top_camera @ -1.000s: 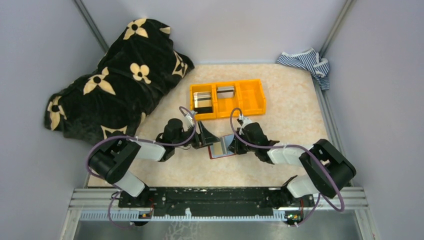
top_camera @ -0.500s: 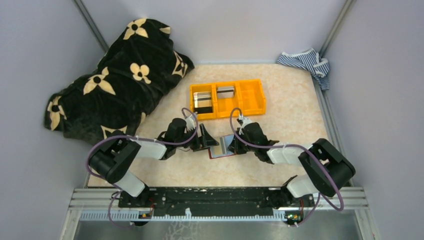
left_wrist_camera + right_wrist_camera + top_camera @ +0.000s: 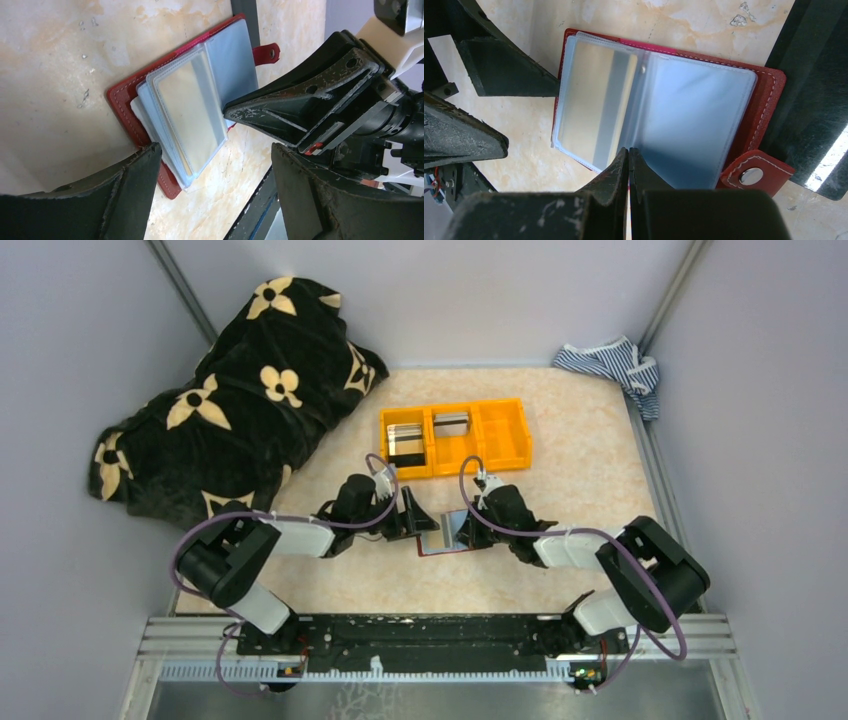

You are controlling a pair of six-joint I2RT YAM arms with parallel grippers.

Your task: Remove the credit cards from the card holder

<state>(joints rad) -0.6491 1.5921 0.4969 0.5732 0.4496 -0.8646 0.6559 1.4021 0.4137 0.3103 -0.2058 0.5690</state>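
The dark red card holder (image 3: 446,545) lies open on the table, its clear blue sleeves fanned out. A pale beige credit card (image 3: 192,112) sits inside the left sleeve (image 3: 591,105). My right gripper (image 3: 628,152) is shut, and its tips press down on the fold between the sleeves with nothing between them. My left gripper (image 3: 215,187) is open, low beside the holder's left edge, with one finger (image 3: 135,185) close to the red cover. In the top view it (image 3: 408,516) faces the right gripper (image 3: 468,527) across the holder.
An orange three-compartment bin (image 3: 505,435) stands just behind the holder, with cards in its left (image 3: 405,445) and middle (image 3: 451,423) compartments. A black flowered blanket (image 3: 230,400) fills the back left. A striped cloth (image 3: 615,362) lies in the back right corner.
My left gripper has edged slightly lower, still open. The right gripper and the holder have not moved.
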